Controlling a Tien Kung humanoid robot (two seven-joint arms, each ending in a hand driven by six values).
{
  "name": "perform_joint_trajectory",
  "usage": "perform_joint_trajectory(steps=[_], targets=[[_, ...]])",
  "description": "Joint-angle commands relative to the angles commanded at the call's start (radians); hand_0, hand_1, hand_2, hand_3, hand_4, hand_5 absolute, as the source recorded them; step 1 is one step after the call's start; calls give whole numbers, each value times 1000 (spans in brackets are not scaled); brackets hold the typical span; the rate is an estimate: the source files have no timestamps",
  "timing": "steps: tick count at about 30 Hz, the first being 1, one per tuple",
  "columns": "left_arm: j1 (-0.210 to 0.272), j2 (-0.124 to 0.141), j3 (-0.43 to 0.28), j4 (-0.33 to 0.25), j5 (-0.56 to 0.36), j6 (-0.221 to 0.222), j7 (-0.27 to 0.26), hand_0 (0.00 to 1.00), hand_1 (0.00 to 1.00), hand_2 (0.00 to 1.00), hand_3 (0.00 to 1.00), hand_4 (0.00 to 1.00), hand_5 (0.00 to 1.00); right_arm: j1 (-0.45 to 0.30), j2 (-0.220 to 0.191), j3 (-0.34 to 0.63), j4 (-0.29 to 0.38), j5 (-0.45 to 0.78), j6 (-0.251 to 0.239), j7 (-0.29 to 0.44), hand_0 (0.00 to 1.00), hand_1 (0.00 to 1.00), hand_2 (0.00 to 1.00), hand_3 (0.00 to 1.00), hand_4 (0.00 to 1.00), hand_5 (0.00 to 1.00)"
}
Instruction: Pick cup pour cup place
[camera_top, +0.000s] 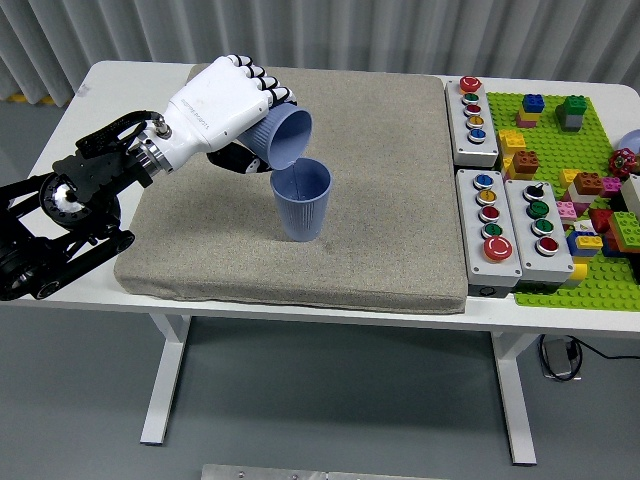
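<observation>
The left hand (222, 108) reaches in from the left over a grey mat (300, 180) that covers most of the white surface (120, 80). Its white fingers (262, 88) are wrapped around a blue cup (283, 138) and hold it tipped on its side, mouth facing down and to the right. The lower edge of that mouth hangs just above the rim of a second blue cup (302, 200), which stands upright near the middle of the mat. Whether the two rims touch cannot be told. A thin stream seems to run from the tilted cup into the upright one, though it is too faint to be sure.

To the right of the mat lie three grey button boxes (500, 215) with coloured buttons, and beyond them a green building plate (560, 130) covered with loose coloured bricks (590, 210).
</observation>
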Motion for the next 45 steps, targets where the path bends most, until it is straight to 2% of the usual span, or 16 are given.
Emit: perform_joint_trajectory(steps=[18, 22, 25, 28, 31, 32, 33, 35, 39, 42, 45], targets=[[0, 1, 14, 0, 3, 13, 7, 472, 414, 464, 458, 823, 299, -7, 2, -1, 1, -4, 1, -2, 698, 689, 646, 628, 2, 393], [17, 6, -30, -15, -49, 19, -6, 472, 411, 464, 459, 822, 298, -5, 3, -1, 1, -2, -1, -2, 698, 689, 644, 628, 2, 391], [34, 16, -81, -32, -155, 40, -34, 472, 411, 464, 459, 822, 298, -4, 3, -1, 1, 0, -1, -2, 698, 689, 644, 628, 2, 391], [49, 29, -136, -52, -285, 40, -57, 467, 407, 463, 455, 822, 296, -3, 3, -2, 1, 1, -2, -2, 699, 689, 645, 628, 2, 389], [67, 40, -184, -75, -408, 23, -74, 467, 407, 463, 455, 822, 296, -3, 3, -2, 1, 2, -2, -2, 699, 689, 645, 628, 2, 389], [91, 47, -229, -101, -460, -1, -83, 467, 407, 463, 455, 822, 296, -4, 3, -1, 1, 2, -1, -2, 699, 689, 645, 628, 2, 389], [97, 48, -251, -108, -499, -6, -85, 467, 407, 463, 455, 822, 296, -4, 3, -1, 0, 1, -1, -2, 699, 689, 645, 628, 2, 389], [140, 49, -313, -136, -584, -55, -97, 469, 407, 463, 454, 822, 296, -6, 3, 1, 0, -2, 0, -1, 698, 690, 645, 628, 2, 392], [243, 29, -464, -148, -753, -138, -141, 469, 407, 463, 454, 822, 296, -9, 4, 3, 0, -2, 0, 1, 698, 690, 645, 628, 2, 392], [309, 7, -553, -146, -876, -133, -161, 470, 406, 465, 453, 824, 298, -10, 5, 6, 0, -6, 0, 1, 698, 689, 645, 628, 2, 388], [373, -30, -605, -125, -1008, -105, -179, 470, 406, 465, 453, 824, 298, -10, 7, 12, 0, -14, 1, -1, 698, 689, 645, 628, 2, 388]])
